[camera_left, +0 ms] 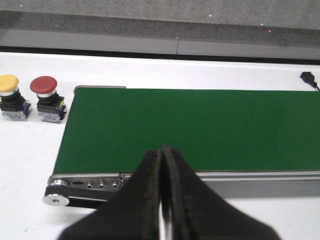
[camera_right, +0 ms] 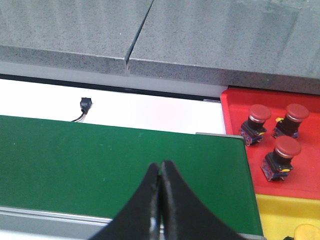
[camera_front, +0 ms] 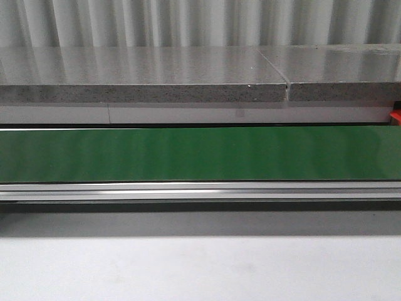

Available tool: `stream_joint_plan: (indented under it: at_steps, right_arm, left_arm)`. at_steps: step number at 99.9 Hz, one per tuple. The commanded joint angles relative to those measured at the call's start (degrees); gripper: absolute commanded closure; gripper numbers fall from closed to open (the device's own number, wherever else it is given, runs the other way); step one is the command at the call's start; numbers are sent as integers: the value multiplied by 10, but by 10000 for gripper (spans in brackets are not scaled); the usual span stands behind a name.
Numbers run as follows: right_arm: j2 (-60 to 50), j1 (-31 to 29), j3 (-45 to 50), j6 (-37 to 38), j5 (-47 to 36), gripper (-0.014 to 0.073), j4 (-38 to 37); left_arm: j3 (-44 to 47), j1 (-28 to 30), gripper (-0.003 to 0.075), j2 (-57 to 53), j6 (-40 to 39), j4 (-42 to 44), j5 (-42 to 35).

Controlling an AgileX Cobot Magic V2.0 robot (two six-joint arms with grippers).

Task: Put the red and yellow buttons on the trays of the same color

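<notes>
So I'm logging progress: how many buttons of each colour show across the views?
Red buttons: 4, with one on the table and three in the red tray
Yellow buttons: 2
Total: 6

The green belt (camera_front: 200, 153) lies bare across mid-frame. Three red buttons (camera_right: 280, 135) crowd the red tray (camera_right: 240, 105) at right; two buttons (camera_left: 30, 97) stand upper left.

Industrial workshop; green conveyor belt (camera_front: 200, 153); grey stone ledge (camera_front: 144, 75) behind.
</notes>
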Motion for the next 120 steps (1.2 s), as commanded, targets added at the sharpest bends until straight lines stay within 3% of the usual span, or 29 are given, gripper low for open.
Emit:
stream_joint_plan:
  at_steps: [1, 61, 73, 85, 92, 99, 120]
  right_arm:
    - [-1, 0, -21, -5, -35, 662, -3]
    - [-1, 0, -21, -5, -35, 662, -3]
    - [-1, 0, -21, -5, -35, 662, -3]
    - [-1, 0, -21, -5, -35, 662, -3]
    - [-1, 0, -21, -5, -35, 662, -3]
    - [-1, 0, -21, -5, -35, 662, -3]
    - [-1, 0, -21, -5, -35, 662, -3]
  left_arm:
    - [-16, -4, 741, 2, 0, -3, -38]
    - [-13, -4, 729, 2, 0, -3, -41]
    - [-9, -4, 593, 2, 0, -3, -41]
    - [-9, -4, 302, 2, 0, -3, -39]
    - [-9, -4, 173, 2, 0, -3, -42]
    - [-9, -4, 129, 2, 0, -4, -51]
    - [-9, -3, 175, 2, -11, -14, -53]
